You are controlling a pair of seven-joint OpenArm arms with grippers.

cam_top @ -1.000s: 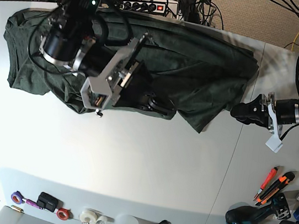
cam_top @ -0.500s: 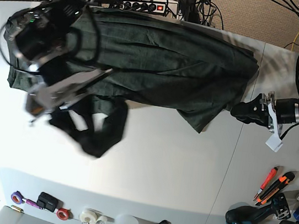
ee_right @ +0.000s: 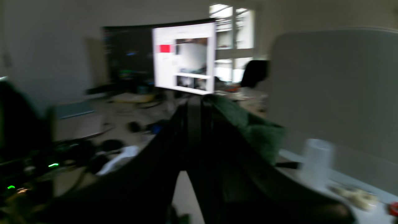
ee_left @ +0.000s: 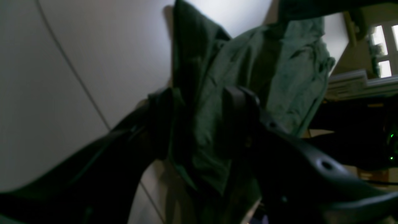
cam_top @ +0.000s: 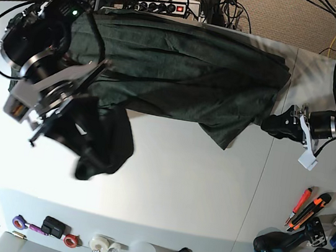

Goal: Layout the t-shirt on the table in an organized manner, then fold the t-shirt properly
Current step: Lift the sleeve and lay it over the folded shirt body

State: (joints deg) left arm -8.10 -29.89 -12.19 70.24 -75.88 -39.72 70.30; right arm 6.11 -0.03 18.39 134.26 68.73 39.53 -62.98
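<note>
The t-shirt [cam_top: 187, 78] lies bunched across the far half of the table [cam_top: 172, 183], one pointed end near the seam, its other end lifted off the surface. The right gripper [cam_top: 86, 149] is clenched on that lifted end, and a dark fold of cloth hangs from it over the bare white top. From the right wrist view the green cloth sits pinched between the closed jaws, with the room behind rather than the table, so the hand is tipped well up.

The left gripper [cam_top: 274, 124] hovers just beside the shirt's opposite edge, its jaws spread, grasping nothing; in its own wrist view the cloth shows between the fingers but is not pinched.

The job in hand looks like spreading the shirt flat. To do it well, I'd say the right arm should carry its end outward and low, drawing the folds straight rather than dropping a heap. The left one would do best to pin the near edge so the whole shirt doesn't slide along.
</note>
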